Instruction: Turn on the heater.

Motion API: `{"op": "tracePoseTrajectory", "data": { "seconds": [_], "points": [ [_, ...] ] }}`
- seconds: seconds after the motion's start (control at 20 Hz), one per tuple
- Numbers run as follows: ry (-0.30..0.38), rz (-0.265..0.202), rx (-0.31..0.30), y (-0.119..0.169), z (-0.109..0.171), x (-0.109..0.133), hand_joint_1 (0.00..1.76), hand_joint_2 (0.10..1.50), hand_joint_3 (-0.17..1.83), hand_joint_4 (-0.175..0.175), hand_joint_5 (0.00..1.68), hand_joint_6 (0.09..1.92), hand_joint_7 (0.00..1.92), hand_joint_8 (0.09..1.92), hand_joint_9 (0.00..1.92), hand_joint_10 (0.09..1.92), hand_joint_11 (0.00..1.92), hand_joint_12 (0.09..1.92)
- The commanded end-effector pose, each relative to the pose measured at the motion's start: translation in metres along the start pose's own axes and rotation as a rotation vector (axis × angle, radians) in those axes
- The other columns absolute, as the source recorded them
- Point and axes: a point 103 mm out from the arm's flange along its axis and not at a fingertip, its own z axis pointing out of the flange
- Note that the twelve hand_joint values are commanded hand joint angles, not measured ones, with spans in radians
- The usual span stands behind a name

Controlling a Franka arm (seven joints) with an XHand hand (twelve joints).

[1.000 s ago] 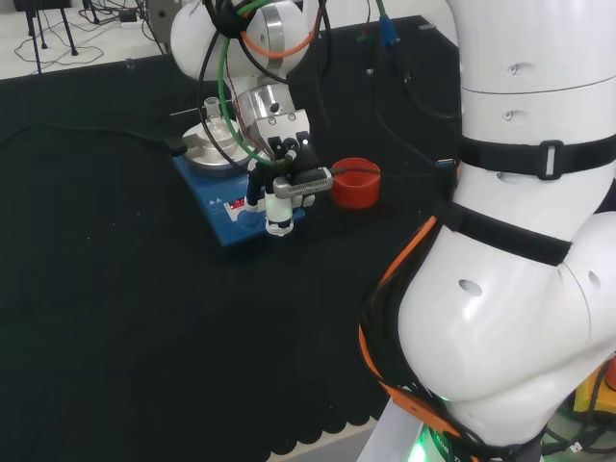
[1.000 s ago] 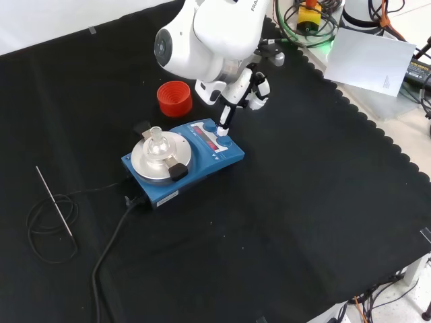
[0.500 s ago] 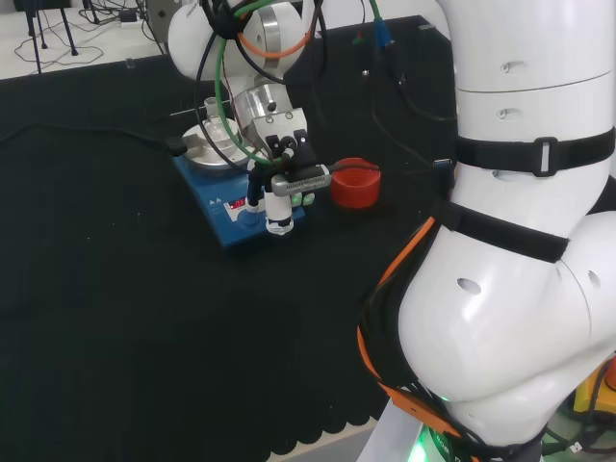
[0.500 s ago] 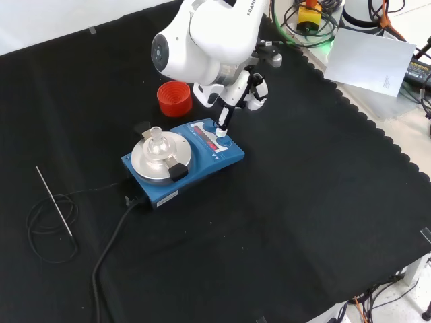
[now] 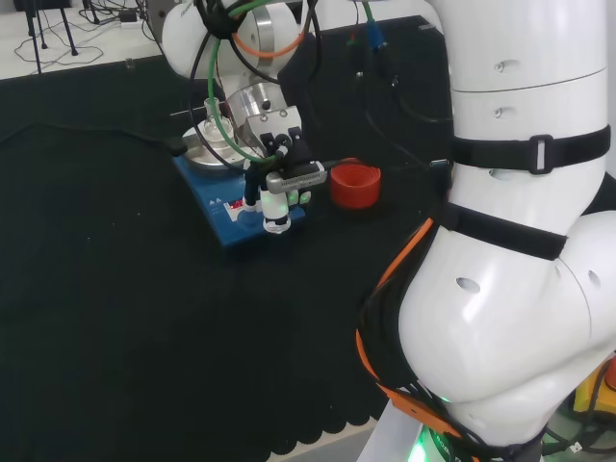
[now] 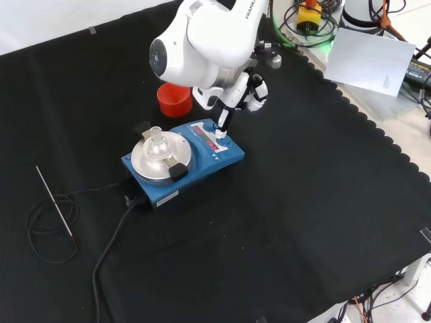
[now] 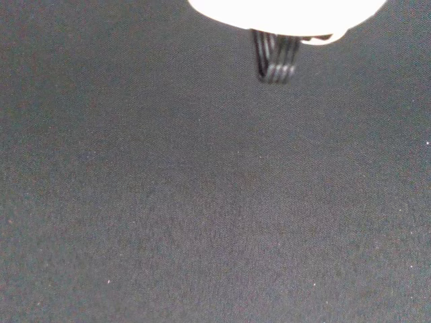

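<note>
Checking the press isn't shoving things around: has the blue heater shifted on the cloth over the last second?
No. In the front view the heater keeps its place beside the red ribbed stand while the hand touches its panel.

Matt black cloth (image 6: 303,202); glossy blue heater (image 6: 202,165) with brushed metal plate (image 6: 145,165); ribbed red ring (image 6: 173,99).

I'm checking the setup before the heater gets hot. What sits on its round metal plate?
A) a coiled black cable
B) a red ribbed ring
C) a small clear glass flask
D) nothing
C: in the front view a small clear glass flask stands on the round plate of the blue heater, while the red ribbed ring stands on the cloth behind it.
</note>
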Motion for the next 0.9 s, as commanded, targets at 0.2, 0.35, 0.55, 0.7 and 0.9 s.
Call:
{"op": "tracePoseTrajectory", "data": {
  "seconds": [0.2, 0.35, 0.55, 0.7, 0.9],
  "points": [
    [-0.006, 0.008, 0.024, 0.0, 0.002, 0.002, 1.46, 0.65, 1.16, -0.006, 0.16, 0.09, 1.6, 1.83, 1.75, 1.72, 1.71, 1.51],
    [-0.009, 0.014, 0.025, 0.0, 0.002, 0.002, 1.46, 0.65, 1.17, -0.007, 0.17, 0.09, 1.6, 1.83, 1.75, 1.72, 1.71, 1.51],
    [0.01, -0.003, -0.003, -0.004, 0.0, -0.001, 1.46, 0.65, 1.17, -0.009, 0.18, 0.09, 1.6, 1.83, 1.75, 1.72, 1.71, 1.51],
    [0.021, -0.008, -0.01, -0.011, -0.004, -0.002, 1.46, 0.65, 1.17, -0.009, 0.18, 0.09, 1.6, 1.83, 1.75, 1.72, 1.71, 1.51],
    [0.034, -0.009, -0.028, -0.019, -0.01, -0.006, 1.46, 0.65, 1.17, -0.01, 0.18, 0.09, 1.59, 1.83, 1.75, 1.72, 1.71, 1.5]
  ]
}}
